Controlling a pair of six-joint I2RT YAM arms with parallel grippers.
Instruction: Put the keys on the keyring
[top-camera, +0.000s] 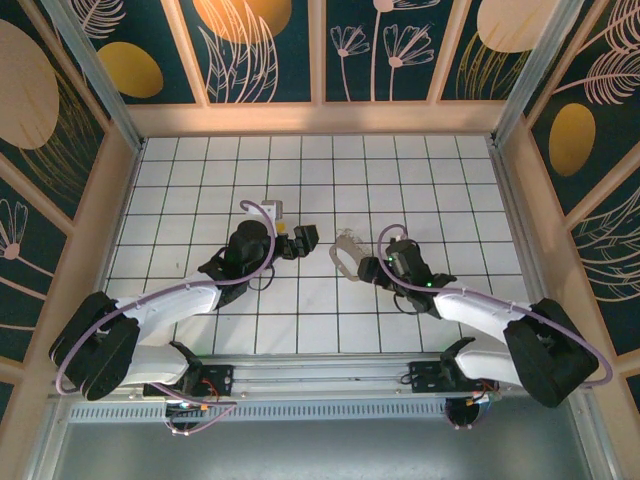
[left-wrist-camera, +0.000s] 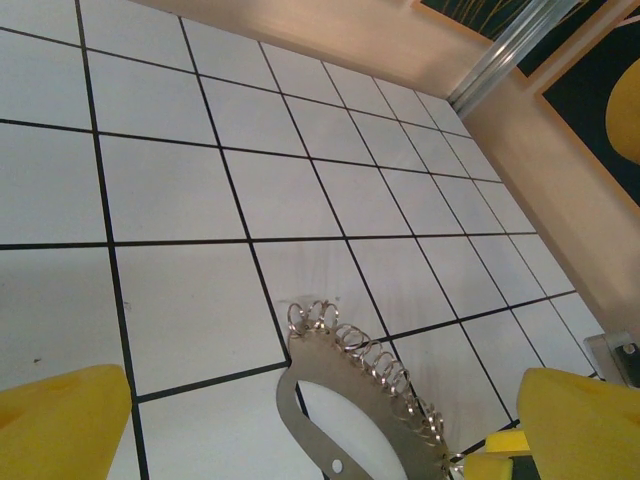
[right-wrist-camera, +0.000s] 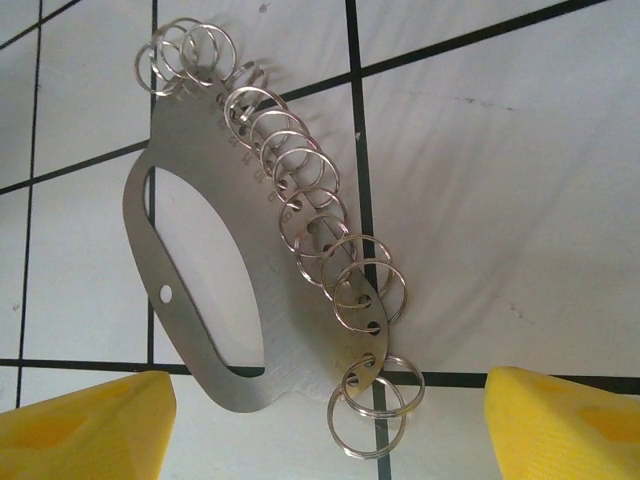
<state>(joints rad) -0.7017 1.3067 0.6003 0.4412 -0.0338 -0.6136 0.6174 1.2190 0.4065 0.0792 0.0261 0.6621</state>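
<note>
Keyring, a flat silver metal plate with an oval cut-out and a row of small steel split rings along one edge, lay flat on the white black-lined tiled tabletop near its middle. In the top view it sat at about 3 o'clock from the left gripper and at 11 o'clock from the right gripper, between the two.

Both wrist views showed yellow fingers spread wide with nothing held. The right gripper hung just above the plate, whose rings ran from 11 o'clock down to 6 o'clock. The left gripper saw the plate at its own 6 o'clock.

The step in hand looked like securing the plate. It would go best if the right fingers pinched the bare band opposite the rings, holding it steady and slightly raised so one ring stood free for threading.

The plate's lower end was cut off in the left wrist view. The rings overlapped too closely to count. I could not make out the keys with any certainty.
</note>
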